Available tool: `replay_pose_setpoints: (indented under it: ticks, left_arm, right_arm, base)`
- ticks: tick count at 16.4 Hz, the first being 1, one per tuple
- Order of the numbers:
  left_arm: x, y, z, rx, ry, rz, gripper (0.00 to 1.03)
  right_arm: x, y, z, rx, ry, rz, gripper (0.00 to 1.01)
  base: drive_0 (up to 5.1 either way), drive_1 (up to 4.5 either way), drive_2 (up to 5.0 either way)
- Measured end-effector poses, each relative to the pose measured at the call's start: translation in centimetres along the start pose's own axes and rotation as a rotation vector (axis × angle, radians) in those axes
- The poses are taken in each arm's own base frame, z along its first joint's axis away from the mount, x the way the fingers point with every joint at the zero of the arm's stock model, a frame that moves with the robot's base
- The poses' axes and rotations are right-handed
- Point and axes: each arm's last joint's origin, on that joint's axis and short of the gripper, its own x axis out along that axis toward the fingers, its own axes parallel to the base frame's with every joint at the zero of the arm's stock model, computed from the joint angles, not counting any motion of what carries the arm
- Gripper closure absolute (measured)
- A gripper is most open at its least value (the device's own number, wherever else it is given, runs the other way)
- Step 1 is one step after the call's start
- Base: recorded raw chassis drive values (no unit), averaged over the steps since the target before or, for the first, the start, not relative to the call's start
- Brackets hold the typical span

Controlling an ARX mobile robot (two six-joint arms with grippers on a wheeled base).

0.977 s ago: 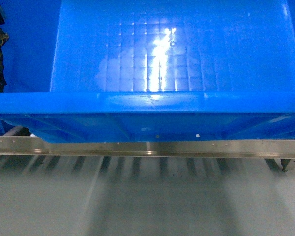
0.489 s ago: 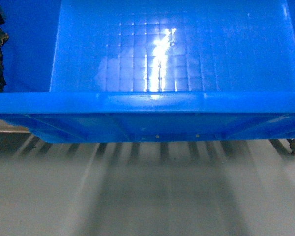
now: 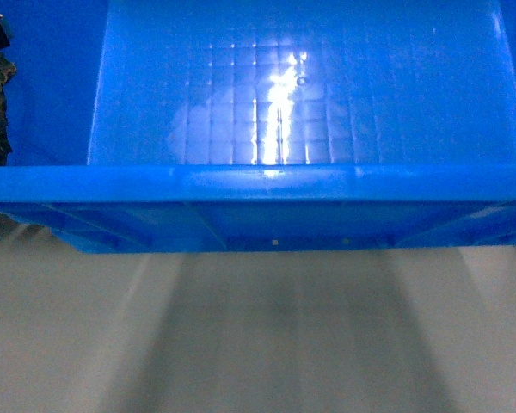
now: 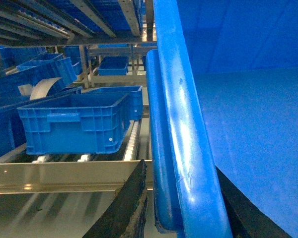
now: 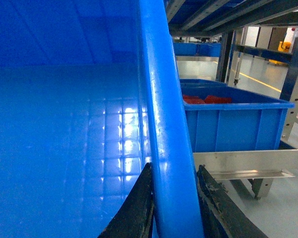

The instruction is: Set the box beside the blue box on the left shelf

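The box [image 3: 301,95], a large bright blue open crate with a grid floor, fills the top of the head view, held above the grey floor. My left gripper [image 4: 181,213] is shut on its thick left rim [image 4: 181,129], one black finger [image 4: 126,208] outside and one inside. My right gripper [image 5: 176,208] is shut on the right rim [image 5: 159,99] the same way. In the left wrist view the left shelf [image 4: 64,173] shows its silvery front edge and white rollers. A smaller blue box [image 4: 74,124] sits on it, apart from my crate.
More blue crates [image 4: 111,64] stand on racks behind the left shelf. To the right, another blue crate [image 5: 233,124] with red items sits on a rack with a silvery edge [image 5: 248,163] and a leg on the floor. Bare grey floor [image 3: 258,335] lies below the held crate.
In the head view the shelf's silvery front rail has slid upward and vanished behind the crate's near wall. Only grey floor shows below now. The grip on the crate is unchanged.
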Motion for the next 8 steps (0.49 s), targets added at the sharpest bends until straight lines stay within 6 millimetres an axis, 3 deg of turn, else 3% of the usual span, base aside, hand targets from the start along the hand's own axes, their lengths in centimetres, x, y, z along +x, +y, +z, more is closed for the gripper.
replay_pose_setpoints:
  ticks: [8]
  left_arm:
    - [-0.01, 0.00, 0.03, -0.001, -0.004, 0.000, 0.74]
  right_arm:
    - [0.00, 0.00, 0.04, 0.001, -0.004, 0.000, 0.85]
  base:
    - [0.0, 0.00, 0.0]
